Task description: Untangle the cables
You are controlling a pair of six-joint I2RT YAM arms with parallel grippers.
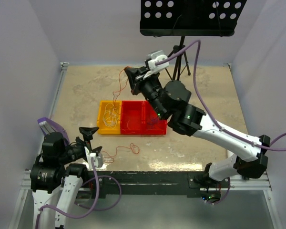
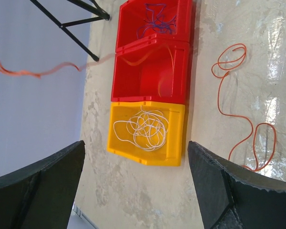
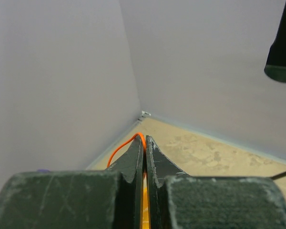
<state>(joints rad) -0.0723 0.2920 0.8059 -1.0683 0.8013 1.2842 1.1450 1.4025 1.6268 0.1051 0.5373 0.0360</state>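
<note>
1. The right end effector (image 3: 145, 143) is raised over the far side of the bench (image 1: 86, 90). Its jaws are fully closed, pinching the orange cable (image 3: 133, 137) at their very tips. That hold looks slim, so a tug could slide the cable out.
2. The orange cable hangs from there down toward the bins. If its lower end catches a bin rim or the white cable (image 2: 144, 129), more lift could drag the white coil out of the yellow bin (image 2: 148, 158), or shift the bin itself.
3. The left end effector (image 1: 92, 141) sits at the near left, jaws wide apart and holding nothing. With nothing pinning the bins or the lower end, any snag goes unchecked.
4. The red cable (image 2: 219, 95) lies loose on the bench, near side of the bins. The orange cable could land across it when lowered and tangle again.
5. I cannot tell where the orange cable's lower end lies. It blurs over the red bins (image 2: 143, 81) in the left wrist view and is too thin to follow from above.
6. The right wrist view shows mainly the pinch, walls and bench top, with just a strip of the yellow bin in it.
7. A purple cable (image 2: 157, 21) lies in the far red bin, cut off at the picture's edge.
</note>
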